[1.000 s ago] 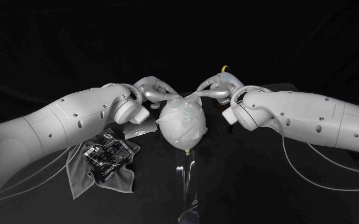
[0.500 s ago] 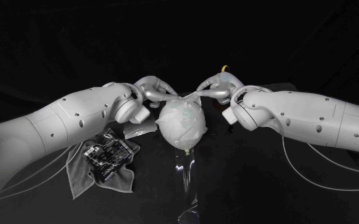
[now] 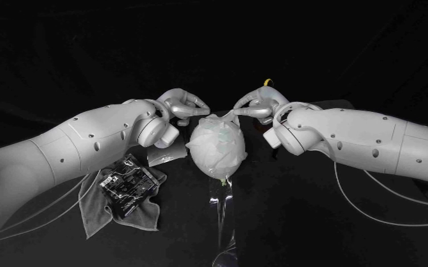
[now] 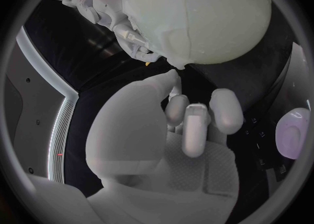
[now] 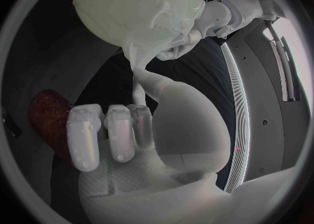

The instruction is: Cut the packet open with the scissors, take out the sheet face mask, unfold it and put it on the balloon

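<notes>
Black table (image 3: pixel 321 217) and black backdrop run together, and at the middle of the table stands the balloon (image 3: pixel 219 167), upright on a thin clear stand (image 3: pixel 220 208), its knot pointing down. The mask (image 3: pixel 212 132) lies draped over the balloon and covers most of it, bunched and wrinkled at the top.

My right hand (image 3: pixel 256 105) is at the balloon's far right shoulder. It pinches a twisted strip of the mask between thumb and one finger, and the strip runs taut from the balloon's top to that pinch. The other fingers are curled beside it.

My left hand (image 3: pixel 183 106) is at the far left shoulder, fingers curled in with nothing visible in them, thumb tip touching the mask's edge.

Toward the table's left edge, on my side, the torn packet (image 3: pixel 129 183) lies on a crumpled grey cloth (image 3: pixel 98 214).
</notes>
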`<state>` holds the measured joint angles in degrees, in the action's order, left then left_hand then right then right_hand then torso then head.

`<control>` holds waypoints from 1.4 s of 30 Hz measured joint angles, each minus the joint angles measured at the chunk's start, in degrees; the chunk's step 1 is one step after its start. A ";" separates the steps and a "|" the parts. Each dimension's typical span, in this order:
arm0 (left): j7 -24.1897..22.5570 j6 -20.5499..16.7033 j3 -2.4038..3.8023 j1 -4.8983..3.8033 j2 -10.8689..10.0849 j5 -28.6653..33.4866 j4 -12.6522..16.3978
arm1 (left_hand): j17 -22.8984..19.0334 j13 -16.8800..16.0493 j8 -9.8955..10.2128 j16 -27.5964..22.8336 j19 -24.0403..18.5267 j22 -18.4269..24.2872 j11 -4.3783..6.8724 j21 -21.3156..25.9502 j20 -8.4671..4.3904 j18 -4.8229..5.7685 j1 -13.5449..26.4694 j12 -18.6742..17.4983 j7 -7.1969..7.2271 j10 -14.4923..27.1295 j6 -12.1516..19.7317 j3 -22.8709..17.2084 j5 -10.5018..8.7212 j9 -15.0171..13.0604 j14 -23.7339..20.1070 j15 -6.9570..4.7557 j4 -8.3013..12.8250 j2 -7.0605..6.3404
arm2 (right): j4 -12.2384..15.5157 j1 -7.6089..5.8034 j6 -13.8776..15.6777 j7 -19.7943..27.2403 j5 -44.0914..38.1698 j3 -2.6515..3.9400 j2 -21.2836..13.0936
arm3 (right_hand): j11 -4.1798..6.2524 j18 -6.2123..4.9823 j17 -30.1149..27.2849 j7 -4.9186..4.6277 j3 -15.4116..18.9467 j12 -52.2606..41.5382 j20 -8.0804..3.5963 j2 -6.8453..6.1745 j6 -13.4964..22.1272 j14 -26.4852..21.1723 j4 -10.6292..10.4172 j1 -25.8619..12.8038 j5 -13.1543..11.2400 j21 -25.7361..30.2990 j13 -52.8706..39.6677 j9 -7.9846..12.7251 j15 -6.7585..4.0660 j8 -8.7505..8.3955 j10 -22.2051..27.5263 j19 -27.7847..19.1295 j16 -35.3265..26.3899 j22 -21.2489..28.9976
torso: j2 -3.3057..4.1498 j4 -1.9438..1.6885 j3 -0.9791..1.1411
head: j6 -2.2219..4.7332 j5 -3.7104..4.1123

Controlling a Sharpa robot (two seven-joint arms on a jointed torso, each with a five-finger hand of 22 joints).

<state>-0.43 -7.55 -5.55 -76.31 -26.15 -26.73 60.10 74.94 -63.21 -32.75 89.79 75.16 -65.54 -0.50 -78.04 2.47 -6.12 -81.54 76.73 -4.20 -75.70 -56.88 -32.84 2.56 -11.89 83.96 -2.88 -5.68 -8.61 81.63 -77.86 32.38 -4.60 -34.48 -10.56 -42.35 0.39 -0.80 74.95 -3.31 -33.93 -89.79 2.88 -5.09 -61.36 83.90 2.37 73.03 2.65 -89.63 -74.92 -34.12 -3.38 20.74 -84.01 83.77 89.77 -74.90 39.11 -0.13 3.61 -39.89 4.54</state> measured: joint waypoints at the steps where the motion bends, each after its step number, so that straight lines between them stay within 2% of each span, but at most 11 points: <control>1: -0.01 -0.25 0.00 0.00 -0.02 0.28 -0.04 | 0.00 0.00 -0.19 0.00 0.00 0.00 0.00 0.00 0.00 0.00 0.60 0.00 0.00 0.00 0.00 -0.68 0.00 0.00 0.00 0.00 0.33 -0.13 | -0.11 0.00 0.00 -0.09 -0.09 0.00 0.07 | 0.00 0.00 0.00 0.00 -0.08 0.00 -0.02 -0.14 0.00 0.00 0.08 -0.14 0.01 0.00 0.01 0.00 0.00 0.02 0.00 0.02 0.03 0.00 | 0.00 0.00 0.01 | 0.01 0.00; 5: 0.06 -1.03 0.00 0.00 -0.11 1.24 -0.21 | 0.00 -0.01 -0.98 0.00 0.00 0.00 -0.11 0.00 0.00 0.01 1.81 0.00 -0.01 -0.11 0.58 -2.18 -0.03 0.00 0.00 0.00 1.17 -0.52 | -0.54 0.00 0.07 -0.40 -0.44 0.00 0.31 | 0.00 0.00 0.00 -0.01 -0.16 0.02 -0.14 -0.13 0.02 0.00 0.16 -0.15 0.01 0.00 0.02 -0.02 0.00 0.05 0.00 0.14 0.03 -0.01 | 0.01 -0.04 0.01 | 0.03 -0.01; 14: 1.54 -1.32 0.01 -0.01 -0.18 1.21 -0.17 | 0.00 -0.38 -1.17 -0.02 -0.01 0.14 0.39 0.01 0.00 0.02 2.43 0.23 0.00 -1.02 0.61 -3.34 -0.05 0.00 0.19 -0.19 2.21 -0.77 | -1.14 0.00 0.58 -0.76 -0.91 0.00 0.58 | -0.01 -0.01 0.00 0.00 -0.15 0.18 -0.14 0.01 0.20 0.00 0.16 -0.46 0.01 -0.13 -0.01 -0.04 0.00 0.06 0.01 0.13 0.03 -0.04 | 0.03 -0.03 0.01 | 0.00 -0.01; 16: 1.86 -1.23 0.01 -0.01 -0.21 1.10 -0.17 | 0.00 2.46 -1.42 -0.09 -0.03 0.71 0.67 0.01 -0.02 0.02 3.37 -1.17 -0.17 -0.18 1.63 -3.88 -0.05 -1.20 0.19 -0.19 2.11 -0.89 | -1.07 0.00 0.65 -0.80 -0.96 0.00 0.57 | -0.09 -0.01 -0.01 -0.08 -0.15 0.07 -0.14 -0.05 0.13 0.00 0.16 -0.52 0.01 -0.17 -0.02 -0.05 0.00 0.06 0.09 0.13 0.00 -0.05 | 0.03 -0.01 0.01 | -0.01 -0.05; 17: 2.00 -1.17 0.01 -0.01 -0.22 1.04 -0.17 | 0.00 4.95 -1.16 -0.12 -0.40 1.24 0.39 0.24 -0.11 0.02 4.38 -2.66 -0.46 1.49 2.94 -3.93 -0.05 -4.31 0.19 -0.18 2.01 -0.96 | -0.99 0.00 0.69 -0.82 -0.98 0.00 0.55 | -0.09 0.00 -0.02 -0.12 -0.15 -0.01 -0.14 -0.05 0.10 0.00 0.16 -0.52 0.01 -0.17 -0.02 -0.05 0.00 0.06 0.09 0.13 0.00 -0.05 | 0.03 0.00 0.02 | -0.01 -0.08; 18: 2.16 -1.09 0.01 -0.01 -0.23 0.94 -0.17 | 0.00 7.87 -0.05 -0.12 -1.09 1.97 -0.11 0.69 -0.01 0.02 6.06 -4.40 -1.07 3.47 4.41 -3.07 0.16 -5.26 0.04 -0.04 1.00 -1.46 | -0.86 0.00 0.73 -0.83 -1.00 0.00 0.52 | -0.09 0.00 -0.04 -0.13 -0.15 -0.01 -0.14 -0.05 0.09 0.00 0.16 -0.52 0.00 -0.17 -0.03 -0.05 0.00 0.05 0.09 0.13 0.00 -0.05 | 0.02 0.00 0.03 | -0.01 -0.09; 20: 2.36 -0.88 0.01 -0.01 -0.22 0.75 -0.17 | 0.00 12.67 2.41 -0.16 -2.11 3.40 -1.37 1.59 0.63 0.03 10.18 -7.42 -2.23 6.97 7.16 -0.34 0.34 -4.82 -0.02 0.92 -0.99 -3.56 | -0.67 0.00 0.78 -0.85 -1.03 0.00 0.48 | -0.09 -0.01 -0.05 -0.19 -0.15 -0.01 -0.14 -0.05 0.13 0.00 0.16 -0.52 0.00 -0.17 -0.03 -0.06 0.00 0.02 0.09 0.13 -0.01 -0.05 | 0.02 0.01 0.04 | -0.01 -0.10; 22: 2.56 -0.54 0.01 -0.01 -0.16 0.43 -0.17 | 0.00 13.81 3.59 -0.16 -2.63 3.94 -1.99 1.81 1.15 0.04 11.55 -8.18 -2.96 7.96 8.09 1.66 0.34 -3.99 0.07 1.57 -1.80 -4.95 | -0.44 0.00 0.83 -0.86 -1.06 0.00 0.41 | -0.09 -0.01 -0.05 -0.21 -0.15 -0.01 -0.13 -0.05 0.15 0.00 0.16 -0.52 0.00 -0.17 -0.03 -0.08 0.00 0.01 0.09 0.12 -0.01 -0.05 | 0.01 0.02 0.04 | -0.01 -0.10; 27: 2.97 0.49 0.01 -0.01 0.33 -0.58 -0.22 | 0.00 14.14 4.89 -0.39 -3.09 4.27 -2.27 2.04 1.63 0.04 11.63 -8.18 -3.17 8.24 8.29 4.74 0.34 -3.02 -0.04 1.68 -1.97 -6.75 | 0.01 0.00 0.91 -0.87 -1.11 0.00 0.17 | -0.09 -0.01 -0.05 -0.21 -0.15 -0.01 -0.13 -0.05 0.14 0.15 0.16 -0.52 -0.01 -0.17 -0.03 -0.42 -0.15 -0.05 0.10 0.11 -0.11 -0.04 | 0.00 0.03 0.04 | -0.01 -0.15; 36: 3.44 2.75 0.00 -0.01 0.89 -2.07 -0.65 | 0.00 11.23 5.51 -0.45 -2.75 3.96 -2.43 2.04 1.97 0.03 11.18 -6.34 -3.17 6.98 8.29 7.24 0.33 -2.44 0.07 1.98 -2.16 -6.70 | 0.55 0.00 0.99 -0.90 -1.16 0.00 -0.07 | -0.09 0.00 0.00 -0.07 -0.14 0.00 -0.11 -0.06 0.01 0.16 0.16 -0.52 -0.02 -0.12 0.01 -0.45 -0.15 0.11 0.10 0.10 0.03 0.00 | 0.00 0.05 0.03 | 0.13 -0.26; 42: 3.65 3.96 0.00 -0.01 0.97 -2.70 -0.79 | 0.00 10.70 5.73 -0.45 -2.66 3.66 -2.36 2.05 2.06 0.04 10.79 -6.01 -3.16 6.87 8.29 7.94 0.33 -2.22 0.08 1.98 -2.06 -7.08 | 0.64 -0.01 1.04 -0.91 -1.19 0.01 -0.13 | -0.10 -0.01 0.00 -0.05 -0.14 0.08 -0.11 -0.06 0.02 0.14 0.17 -0.52 -0.03 -0.11 0.02 -0.46 -0.14 0.11 0.10 0.09 0.03 -0.01 | 0.00 0.04 0.03 | 0.13 -0.24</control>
<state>3.23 -3.59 -5.55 -76.32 -25.18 -29.42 59.31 74.94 -52.51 -27.02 89.34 72.50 -61.89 -2.86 -76.00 4.53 -6.08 -70.75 70.72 -7.36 -68.82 -48.59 -24.90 2.89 -14.11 84.04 -0.90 -7.74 -15.69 82.27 -77.86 33.42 -5.52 -35.66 -10.55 -42.49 0.29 -0.80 74.95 -3.36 -34.06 -89.72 2.77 -5.15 -61.33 84.04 2.53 72.51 2.62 -89.74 -74.90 -34.58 -3.52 20.86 -83.91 83.85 89.80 -74.91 39.11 -0.08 3.65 -39.77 4.30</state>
